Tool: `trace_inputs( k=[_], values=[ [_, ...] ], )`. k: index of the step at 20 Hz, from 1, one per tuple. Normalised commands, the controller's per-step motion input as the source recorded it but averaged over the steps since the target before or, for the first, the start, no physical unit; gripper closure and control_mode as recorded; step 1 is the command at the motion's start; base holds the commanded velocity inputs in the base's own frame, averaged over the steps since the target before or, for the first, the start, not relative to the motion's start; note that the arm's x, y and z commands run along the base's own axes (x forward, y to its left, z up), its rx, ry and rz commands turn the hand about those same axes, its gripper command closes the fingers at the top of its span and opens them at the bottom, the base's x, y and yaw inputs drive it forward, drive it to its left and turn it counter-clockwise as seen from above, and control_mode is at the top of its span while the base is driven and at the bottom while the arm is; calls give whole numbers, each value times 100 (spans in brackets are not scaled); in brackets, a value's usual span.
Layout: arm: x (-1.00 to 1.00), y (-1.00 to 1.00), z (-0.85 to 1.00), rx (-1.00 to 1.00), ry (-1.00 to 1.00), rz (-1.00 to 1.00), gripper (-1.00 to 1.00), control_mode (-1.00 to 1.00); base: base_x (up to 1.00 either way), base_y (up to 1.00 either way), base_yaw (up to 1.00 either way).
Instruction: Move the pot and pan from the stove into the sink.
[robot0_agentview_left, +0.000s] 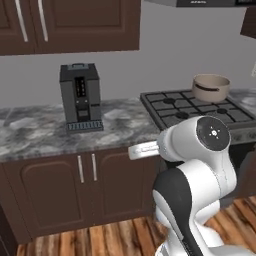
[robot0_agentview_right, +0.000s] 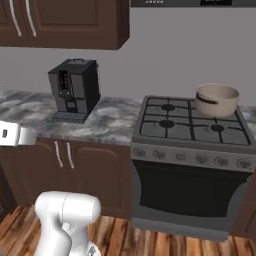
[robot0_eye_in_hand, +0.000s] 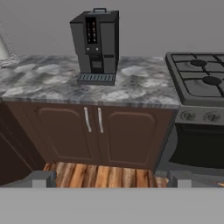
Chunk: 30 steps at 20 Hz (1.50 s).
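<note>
- The pot (robot0_agentview_right: 216, 99) sits on the far right burner of the stove (robot0_agentview_right: 190, 125), untouched.
- The pincer (robot0_eye_in_hand: 111, 179) hangs released, low before the desk (robot0_eye_in_hand: 65, 83), well apart from the pot.
- Approach step: next comes a reach right toward the pot's rim.

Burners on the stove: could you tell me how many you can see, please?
4, on the stove, seen from the right base view: back left, front left, front right, and back right under the pot, so mostly hidden.
</note>
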Motion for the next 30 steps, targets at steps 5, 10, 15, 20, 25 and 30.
trace_inputs(
  k=[5,10,15,20,25,30],
  values=[
    [0,0,0,0,0,0,-100,100,7,-77,0],
    [0,0,0,0,0,0,-100,100,6,-83,0],
    [0,0,0,0,0,0,-100,100,9,-89,0],
    [0,0,0,0,0,0,-100,100,8,-92,0],
    [0,0,0,0,0,0,-100,100,6,-92,0],
    [0,0,0,0,0,0,-100,100,5,-89,0]
  ],
)
